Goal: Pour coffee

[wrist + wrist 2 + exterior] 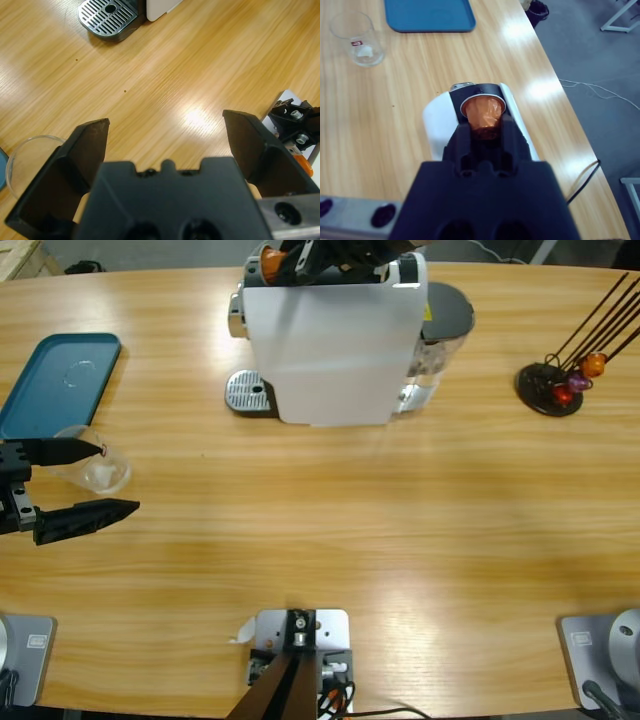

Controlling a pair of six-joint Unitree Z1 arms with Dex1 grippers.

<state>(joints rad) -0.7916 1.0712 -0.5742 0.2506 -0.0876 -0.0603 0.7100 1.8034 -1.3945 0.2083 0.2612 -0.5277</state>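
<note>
From above, the white coffee machine [335, 345] stands at the table's [330, 540] far edge; the left gripper [95, 480], jaws spread, sits well to its left, beside a clear glass [95, 465] near a blue tray [55, 380]. The left wrist view shows the glass [27, 160] just outside one jaw. In the right wrist view, the right gripper [487, 131] pinches an orange capsule [483, 111] over the machine [437, 125]. No coffee is visible.
</note>
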